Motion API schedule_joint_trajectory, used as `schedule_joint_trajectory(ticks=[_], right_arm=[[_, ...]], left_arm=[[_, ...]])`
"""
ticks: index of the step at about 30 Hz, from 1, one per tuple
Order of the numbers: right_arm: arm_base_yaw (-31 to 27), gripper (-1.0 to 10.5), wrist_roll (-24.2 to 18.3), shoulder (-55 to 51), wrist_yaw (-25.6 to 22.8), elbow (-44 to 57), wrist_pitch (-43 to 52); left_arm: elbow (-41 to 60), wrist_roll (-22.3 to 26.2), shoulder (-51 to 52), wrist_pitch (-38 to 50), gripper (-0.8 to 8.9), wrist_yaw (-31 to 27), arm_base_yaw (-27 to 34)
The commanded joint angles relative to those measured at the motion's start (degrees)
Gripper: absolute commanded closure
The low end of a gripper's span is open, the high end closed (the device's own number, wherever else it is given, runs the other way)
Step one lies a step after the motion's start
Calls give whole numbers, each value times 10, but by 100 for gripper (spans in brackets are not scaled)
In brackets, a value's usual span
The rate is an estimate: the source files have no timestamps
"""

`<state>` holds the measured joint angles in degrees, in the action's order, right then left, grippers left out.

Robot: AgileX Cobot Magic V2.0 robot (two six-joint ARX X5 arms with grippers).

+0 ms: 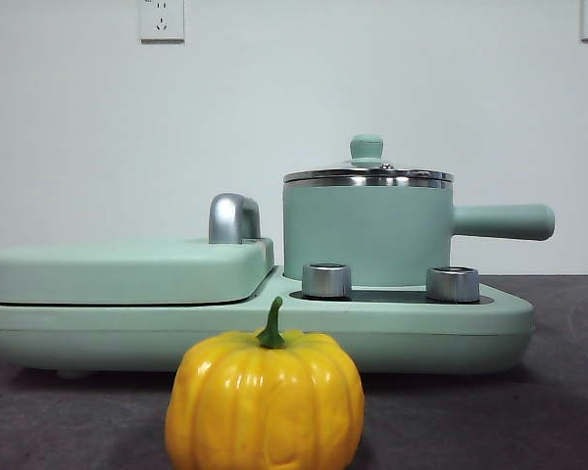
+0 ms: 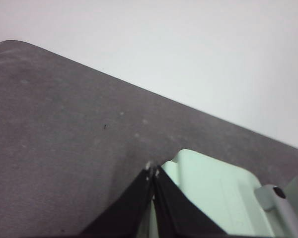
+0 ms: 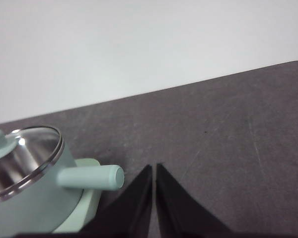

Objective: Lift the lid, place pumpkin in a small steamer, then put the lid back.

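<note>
The yellow-orange pumpkin (image 1: 265, 401) with a green stem stands on the dark table, nearest the front camera. Behind it the mint-green small steamer (image 1: 367, 235) sits on the right side of a mint-green cooker base (image 1: 490, 328), its straight handle (image 1: 500, 221) pointing right. The lid (image 1: 367, 175) with its silver rim and mint knob rests on the steamer. In the right wrist view the steamer (image 3: 35, 198) and lid (image 3: 22, 161) show beside my right gripper (image 3: 154, 166), which is shut and empty above the table. My left gripper (image 2: 153, 171) is shut and empty, high over the cooker's flat cover (image 2: 213, 193).
A wide flat mint-green cover (image 1: 127, 269) with a chrome arch handle (image 1: 233, 217) fills the cooker's left half. Two silver knobs (image 1: 326, 280) stand at the front of the base. A white wall with sockets (image 1: 162, 20) is behind. Neither arm shows in the front view.
</note>
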<state>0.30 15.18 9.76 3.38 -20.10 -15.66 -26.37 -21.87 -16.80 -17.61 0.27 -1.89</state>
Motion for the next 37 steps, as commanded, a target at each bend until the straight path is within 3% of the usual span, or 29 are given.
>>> schedule_joint_trajectory(ticks=[1,10,22,37], right_arm=[[0,934,-25,25,14,-22,0],[0,934,-43,134,49,-93,-3],[1,934,-103,289,91,-198,-10],[68,934,-139,422,117,-269,-11]], left_arm=[[-23,35,-27,5,804,2,1],[-72,88,-114,8,804,51,0],[-168,151,-237,5,804,100,-9],[-280,215,-383,-26,804,119,-92]])
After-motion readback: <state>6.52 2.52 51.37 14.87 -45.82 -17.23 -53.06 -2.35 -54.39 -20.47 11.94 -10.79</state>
